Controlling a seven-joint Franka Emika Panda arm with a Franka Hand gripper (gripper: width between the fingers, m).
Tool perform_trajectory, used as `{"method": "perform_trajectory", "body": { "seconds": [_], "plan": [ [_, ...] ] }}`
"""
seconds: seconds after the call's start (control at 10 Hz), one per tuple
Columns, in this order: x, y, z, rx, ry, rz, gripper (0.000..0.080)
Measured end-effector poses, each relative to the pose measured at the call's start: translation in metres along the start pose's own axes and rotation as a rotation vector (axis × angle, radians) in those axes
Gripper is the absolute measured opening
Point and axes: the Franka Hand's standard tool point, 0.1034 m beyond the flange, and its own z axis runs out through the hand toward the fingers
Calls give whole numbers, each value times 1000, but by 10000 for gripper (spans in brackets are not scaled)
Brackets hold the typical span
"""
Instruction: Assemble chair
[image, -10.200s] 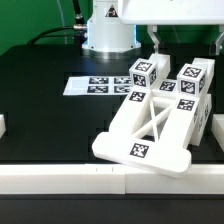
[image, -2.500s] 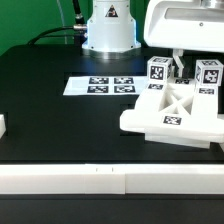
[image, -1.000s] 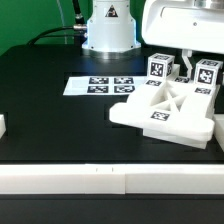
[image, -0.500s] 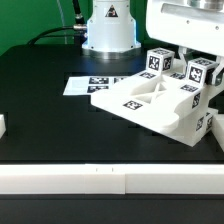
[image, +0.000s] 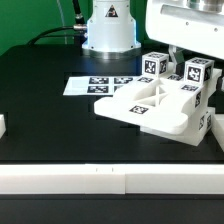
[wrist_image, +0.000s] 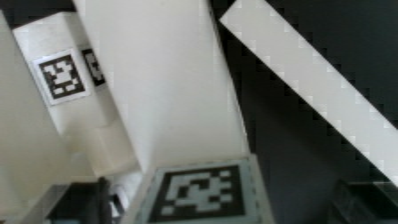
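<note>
On the black table (image: 50, 110), toward the exterior view's right, the scene reads as follows.

Chair: the chair (image: 155, 105) is a cluster of matte white parts; a cross-braced flat plate (image: 140, 103) lies tilted on top of the blocks, its low edge toward the marker board.

Blocks: notched blocks with black-and-white tags stand behind the plate; one tagged cube (image: 154, 63) and another (image: 198, 72) rise above it.

Arm pose: the arm's glossy white wrist body (image: 185, 25) hangs over the rear of the chair, pointing down, at the exterior view's upper right.

Gripper: the gripper (image: 178, 62) straddles the right tagged cube, just above the plate.

Jaws: in the wrist view dark finger pads (wrist_image: 80, 203) flank a tall white bar (wrist_image: 169, 110) with a gap at each side; the jaws stand apart, clamped on nothing.

Marker board: the marker board (image: 85, 85) lies flat beside the chair, its near corner partly covered by the plate.

Robot base: the base (image: 108, 30) stands behind the marker board.

Rail: a white rail (image: 90, 180) runs along the table's near edge, in front of the chair.
</note>
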Motion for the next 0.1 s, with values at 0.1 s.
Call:
{"method": "perform_trajectory", "body": {
  "seconds": [0.1],
  "plan": [
    [0, 0, 0, 0, 0, 0, 641]
  ]
}}
